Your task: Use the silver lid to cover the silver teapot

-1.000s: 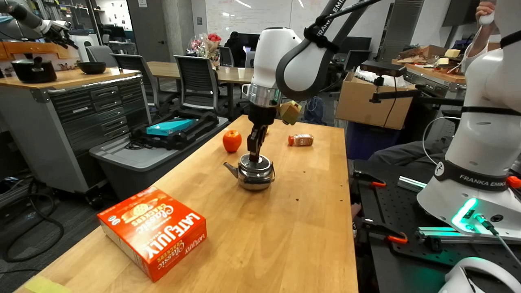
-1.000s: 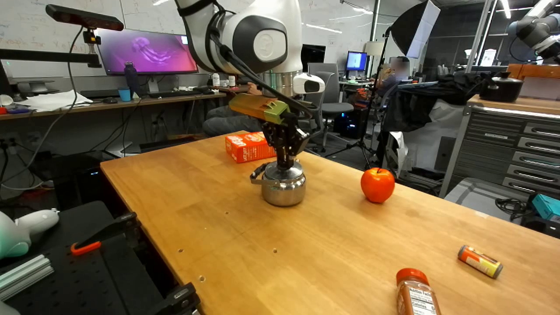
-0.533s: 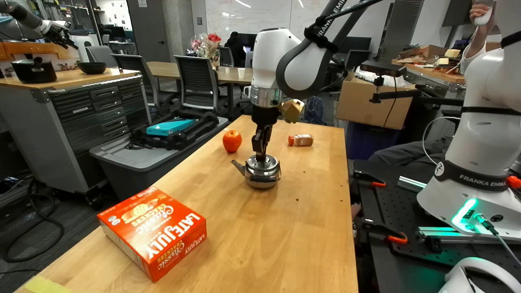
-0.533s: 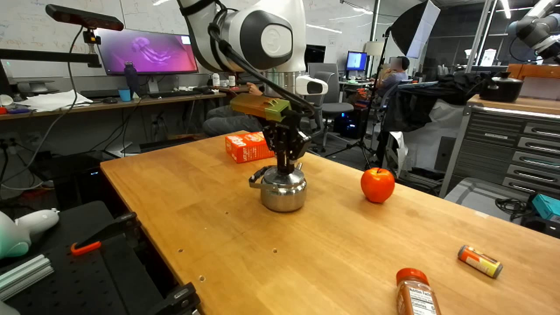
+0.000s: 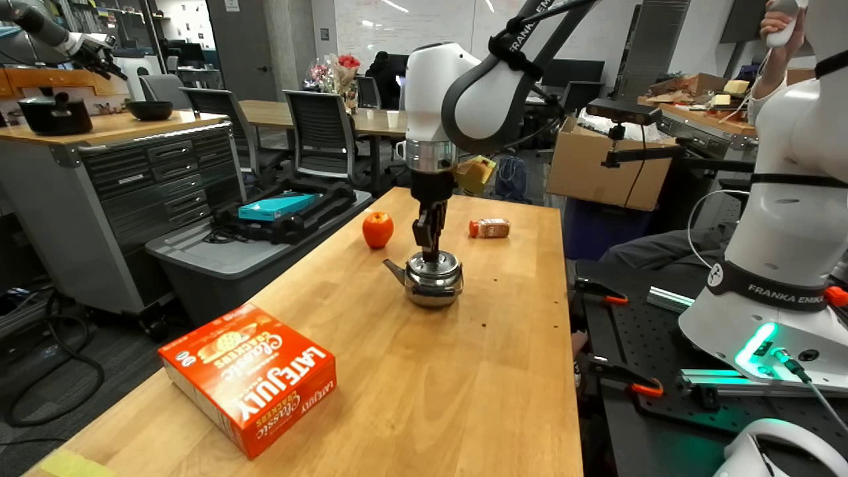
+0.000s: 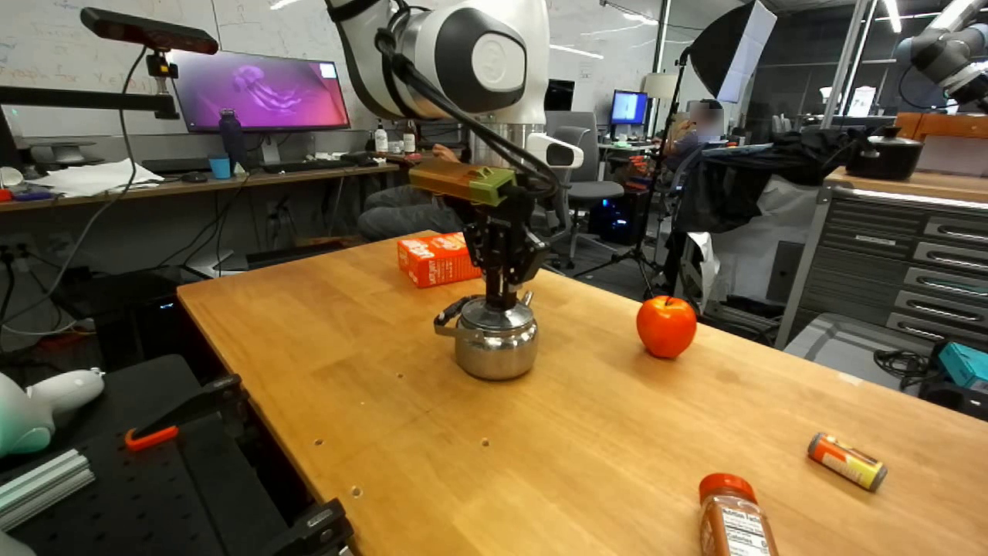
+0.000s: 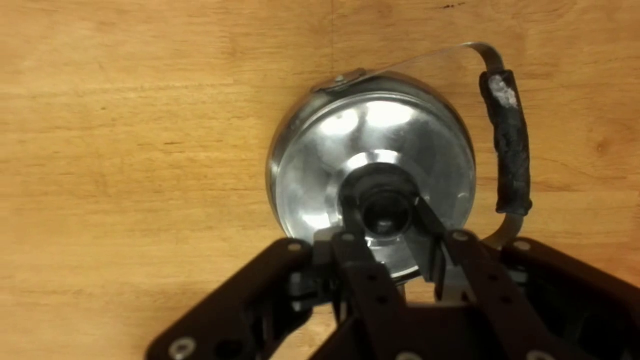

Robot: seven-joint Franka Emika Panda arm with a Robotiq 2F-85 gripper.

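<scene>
Two fingers [image 7: 429, 222] pinch the knob [image 7: 385, 214] between them, the silver lid [image 7: 312, 182] sitting on the silver teapot [image 6: 496, 354].

The silver lid [image 7: 372, 132] (dark-knobbed) covers the teapot [image 6: 496, 355].

Between the side edges of the worktop [image 5: 477, 397], the end effector [image 5: 431, 256] points down onto the silver lid [image 5: 441, 269] atop the silver teapot [image 5: 434, 291]. An apple [image 5: 377, 230] and cracker box [image 5: 252, 371] sit by the left edge; a bottle [image 5: 490, 228] lies near the far right corner.
</scene>
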